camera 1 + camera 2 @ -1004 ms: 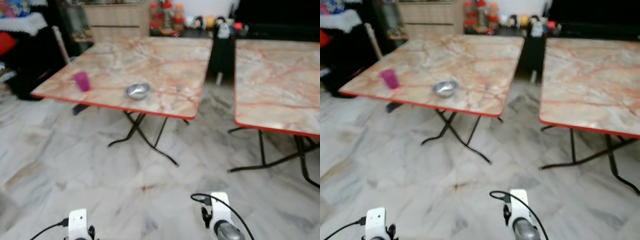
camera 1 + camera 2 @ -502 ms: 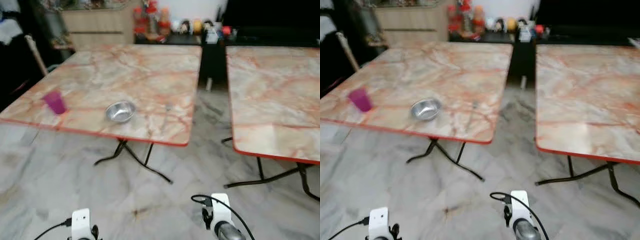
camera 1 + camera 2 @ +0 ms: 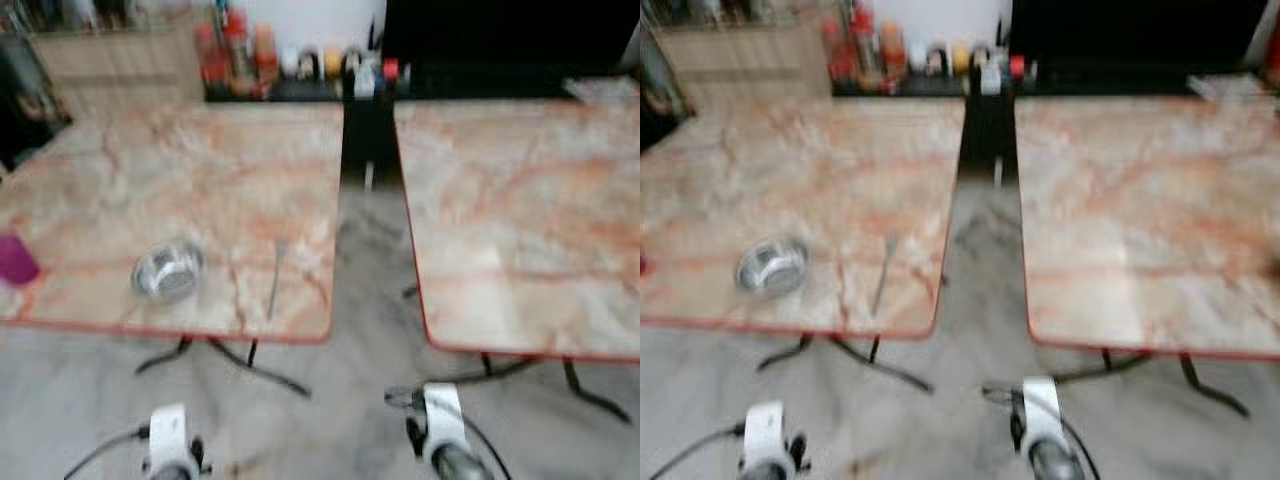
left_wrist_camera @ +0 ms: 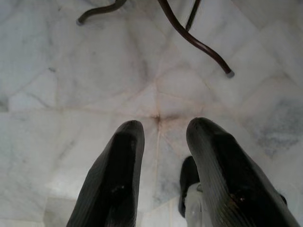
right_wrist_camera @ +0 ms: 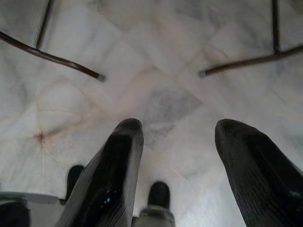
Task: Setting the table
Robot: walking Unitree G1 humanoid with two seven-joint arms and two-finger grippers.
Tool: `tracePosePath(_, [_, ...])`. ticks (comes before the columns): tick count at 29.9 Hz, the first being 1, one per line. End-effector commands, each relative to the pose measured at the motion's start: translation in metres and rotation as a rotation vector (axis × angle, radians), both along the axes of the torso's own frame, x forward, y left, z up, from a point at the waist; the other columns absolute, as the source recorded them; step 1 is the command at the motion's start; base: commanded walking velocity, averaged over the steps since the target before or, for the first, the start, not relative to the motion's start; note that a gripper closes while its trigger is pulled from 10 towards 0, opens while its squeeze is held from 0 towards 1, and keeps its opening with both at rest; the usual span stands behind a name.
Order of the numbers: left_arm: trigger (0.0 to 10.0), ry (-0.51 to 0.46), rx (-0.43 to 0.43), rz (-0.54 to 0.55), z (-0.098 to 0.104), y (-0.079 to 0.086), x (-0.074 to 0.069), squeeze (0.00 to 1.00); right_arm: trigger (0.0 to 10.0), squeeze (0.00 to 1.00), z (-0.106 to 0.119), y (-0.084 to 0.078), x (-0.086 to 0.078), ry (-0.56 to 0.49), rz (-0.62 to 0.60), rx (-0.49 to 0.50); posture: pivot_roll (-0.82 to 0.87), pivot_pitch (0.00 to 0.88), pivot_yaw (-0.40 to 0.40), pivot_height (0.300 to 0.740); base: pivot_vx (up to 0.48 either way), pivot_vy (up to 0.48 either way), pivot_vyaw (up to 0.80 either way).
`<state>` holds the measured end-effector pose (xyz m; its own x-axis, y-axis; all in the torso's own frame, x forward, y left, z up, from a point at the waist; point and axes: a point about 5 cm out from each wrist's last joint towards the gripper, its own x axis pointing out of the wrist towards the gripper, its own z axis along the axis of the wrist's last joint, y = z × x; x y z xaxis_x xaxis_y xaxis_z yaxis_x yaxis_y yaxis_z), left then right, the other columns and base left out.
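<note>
Bowl: a small round shiny steel bowl (image 3: 167, 272) sat near the front edge of the left marble-patterned red-rimmed counter (image 3: 120, 170).
Left pincer (image 4: 161, 137): narrowly parted, empty.
Right pincer (image 5: 177, 137): wide, empty.

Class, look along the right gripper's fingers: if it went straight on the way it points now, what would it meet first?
The right gripper, fingers apart and empty, points down at the pale marble-tiled floor. It would probably meet bare tile first, between the dark metal table legs.

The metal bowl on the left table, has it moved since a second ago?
No. The metal bowl sits at the same spot on the left table, between the purple cup and the utensil; the camera shifted instead.
</note>
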<state>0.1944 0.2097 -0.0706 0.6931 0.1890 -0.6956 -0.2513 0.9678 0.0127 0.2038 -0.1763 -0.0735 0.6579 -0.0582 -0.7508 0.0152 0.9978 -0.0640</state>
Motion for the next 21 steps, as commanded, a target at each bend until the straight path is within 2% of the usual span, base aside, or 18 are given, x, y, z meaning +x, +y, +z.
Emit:
tracePosePath(1, [10.0, 0.038, -0.001, 0.013, -0.0045, 0.0016, -0.0080, 0.00, 10.0, 0.00, -0.0011, -0.0008, -0.0013, 0.016, -0.015, 0.007, -0.01, 0.000, 0.031, 0.732, 0.000, 0.446, 0.00])
tracePosePath(5, [10.0, 0.039, -0.003, 0.015, -0.0048, 0.0012, -0.0083, 0.00, 10.0, 0.00, -0.0009, -0.0010, -0.0012, 0.011, -0.018, 0.013, -0.01, 0.000, 0.031, 0.732, 0.000, 0.465, -0.74])
tracePosePath(15, [10.0, 0.041, -0.002, 0.013, -0.0046, 0.0019, -0.0079, 0.00, 10.0, 0.00, -0.0006, 0.0000, -0.0008, 0.005, -0.025, 0.021, -0.01, 0.000, 0.038, 0.732, 0.000, 0.480, 0.00])
tracePosePath(21, [10.0, 0.039, 0.001, 0.008, -0.0040, 0.0026, -0.0072, 0.00, 10.0, 0.00, -0.0004, 0.0021, 0.0000, 0.002, -0.021, 0.024, -0.02, 0.000, 0.042, 0.732, 0.000, 0.480, -0.62])
